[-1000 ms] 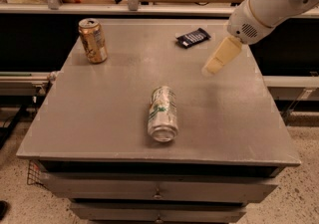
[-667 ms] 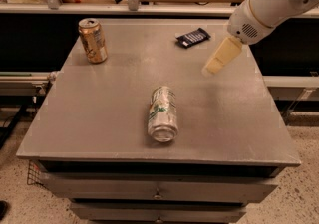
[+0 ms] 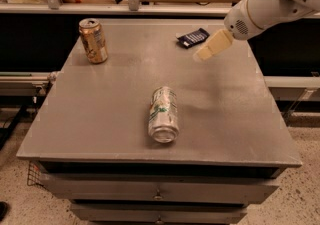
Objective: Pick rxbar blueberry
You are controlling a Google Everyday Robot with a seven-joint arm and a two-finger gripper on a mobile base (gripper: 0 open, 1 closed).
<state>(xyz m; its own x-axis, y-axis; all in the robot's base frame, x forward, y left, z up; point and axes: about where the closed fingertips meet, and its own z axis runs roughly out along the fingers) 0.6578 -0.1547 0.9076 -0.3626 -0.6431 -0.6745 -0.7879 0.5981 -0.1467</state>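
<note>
The rxbar blueberry [image 3: 192,38], a small flat dark navy bar with white lettering, lies on the grey table [image 3: 100,114] near its far right edge. My gripper [image 3: 204,56] hangs from the white arm coming in from the upper right. Its cream fingers point down and left, just right of and slightly in front of the bar, above the table top. It holds nothing that I can see.
A gold can [image 3: 93,40] stands upright at the far left of the table. A green-and-white can [image 3: 163,114] lies on its side near the middle front. Drawers sit under the table front. A shelf with clutter runs behind.
The gripper has shifted slightly left and toward the bar. The cans and the bar have not moved.
</note>
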